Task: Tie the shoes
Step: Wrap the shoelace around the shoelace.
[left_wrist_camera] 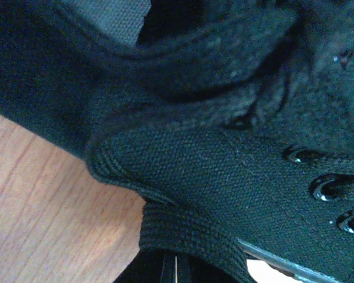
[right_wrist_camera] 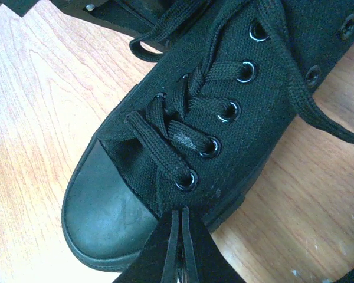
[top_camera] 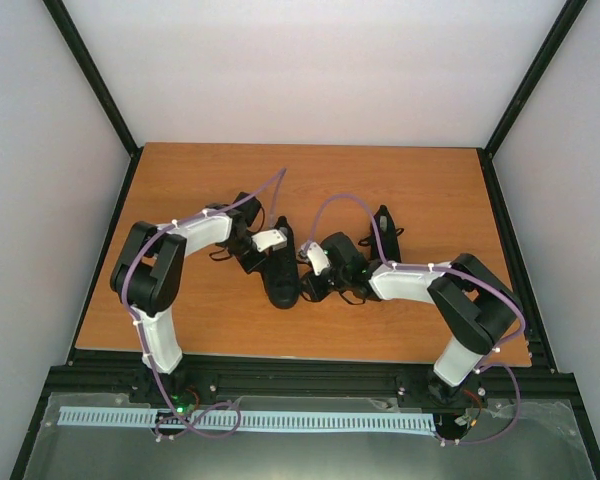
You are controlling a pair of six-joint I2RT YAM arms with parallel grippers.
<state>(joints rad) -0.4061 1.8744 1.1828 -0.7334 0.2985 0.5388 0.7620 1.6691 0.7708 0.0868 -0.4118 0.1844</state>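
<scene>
One black shoe [top_camera: 283,278] lies mid-table with its toe toward the arms. A second shoe [top_camera: 385,232] rests further right, behind the right arm. My left gripper [top_camera: 280,243] is pressed against the first shoe's left side. In the left wrist view its fingertips [left_wrist_camera: 177,270] are shut, and a ribbed black band [left_wrist_camera: 189,231] of the shoe [left_wrist_camera: 224,171] lies across them. My right gripper [right_wrist_camera: 180,236] is shut with nothing in it. It hovers at the side of that shoe [right_wrist_camera: 165,135] just behind the rubber toe cap [right_wrist_camera: 100,206]. Loose laces [right_wrist_camera: 318,121] trail onto the wood.
The wooden table [top_camera: 420,180] is ringed by a black frame and white walls. Lace loops [top_camera: 220,253] spill beside the left wrist. Bare wood [right_wrist_camera: 41,106] lies left of the toe cap.
</scene>
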